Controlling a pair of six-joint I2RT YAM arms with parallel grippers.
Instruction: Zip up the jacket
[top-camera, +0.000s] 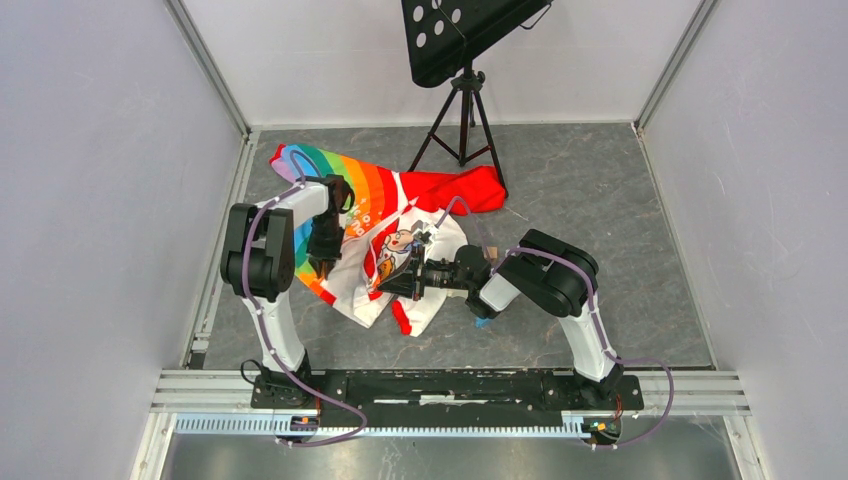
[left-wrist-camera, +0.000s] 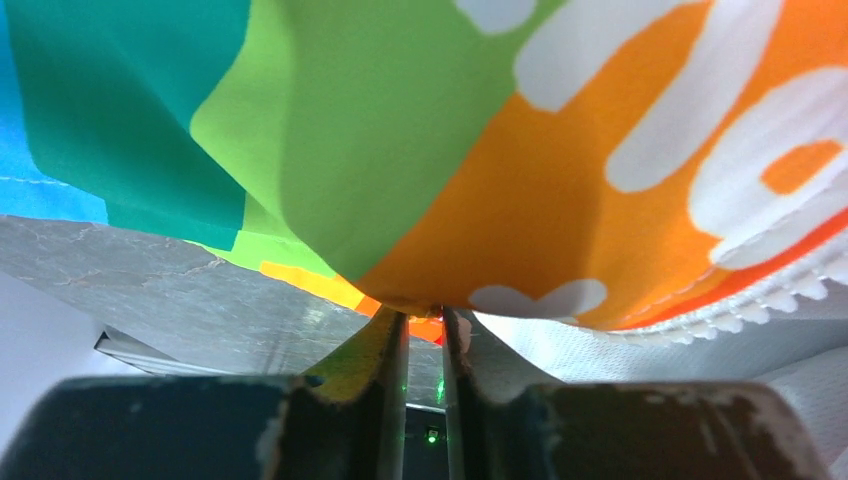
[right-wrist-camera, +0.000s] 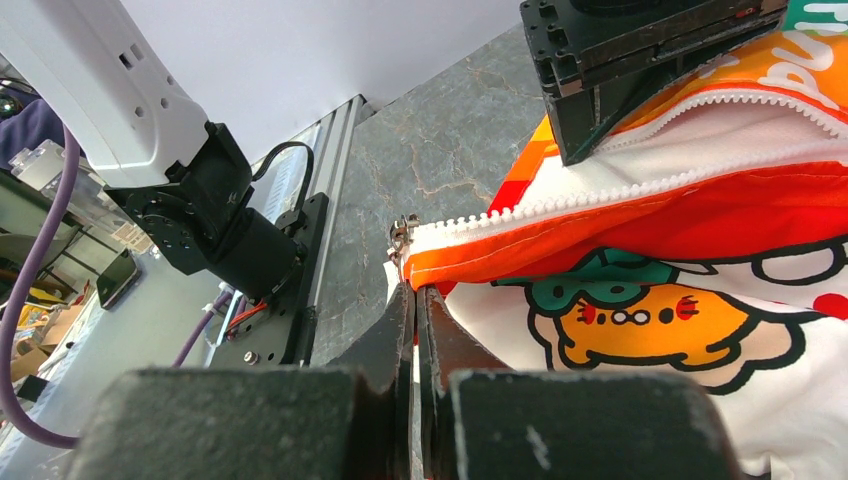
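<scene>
Lettering: big white chars on the rainbow panel, too close and cropped in the left wrist view to read; in the right wrist view only a scrap like "pu" shows at the top edge, rest cut off. No brand tag seen. The jacket (top-camera: 400, 240) lies crumpled on the grey marbled bench (top-camera: 600, 200), left of centre, betw. the two arms, w/ its red sleeve stretched toward the feet of a black music stand (top-camera: 465, 100). Fabric is white w/ cartoon print, incl. an orange creature w/ a green cap (right-wrist-camera: 640, 310), plus red lining and rainbow stripes. Zip is undone: two rows of white teeth (right-wrist-camera: 560, 200) run apart, and a small metal slider (right-wrist-camera: 403, 235) sits at the end of the lower row. Left claw (left-wrist-camera: 425, 315) is narrow, pinching the rainbow panel's edge where orange meets green. Right claw (right-wrist-camera: 415, 290) is nearly closed, clamping the jacket hem just below the slider, fabric pulled taut from it.
</scene>
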